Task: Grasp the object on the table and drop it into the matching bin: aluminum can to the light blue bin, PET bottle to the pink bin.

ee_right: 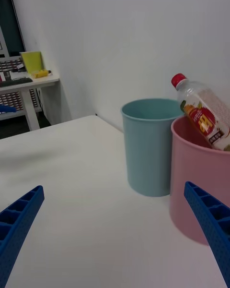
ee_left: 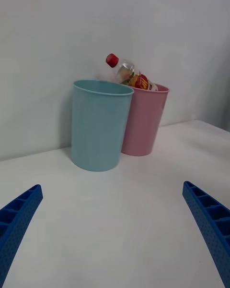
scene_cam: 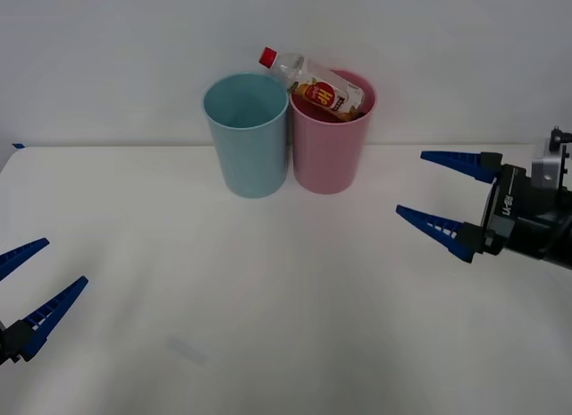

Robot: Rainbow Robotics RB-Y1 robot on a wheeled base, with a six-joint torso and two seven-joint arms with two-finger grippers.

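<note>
Bottle (scene_cam: 315, 86) sits tilted in pink bin (scene_cam: 329, 151) at 12 o'clock, cap over the rim toward blue bin (scene_cam: 247, 138). Right claw (scene_cam: 444, 193) at 3 o'clock, wide, empty; left claw (scene_cam: 27, 281) at 8 o'clock, wide, idle.

Clear glossy plastic bottle (scene_cam: 315, 84); smooth plastic bins, pink (scene_cam: 329, 147), blue (scene_cam: 247, 142); matt white table (scene_cam: 286, 299)
</note>
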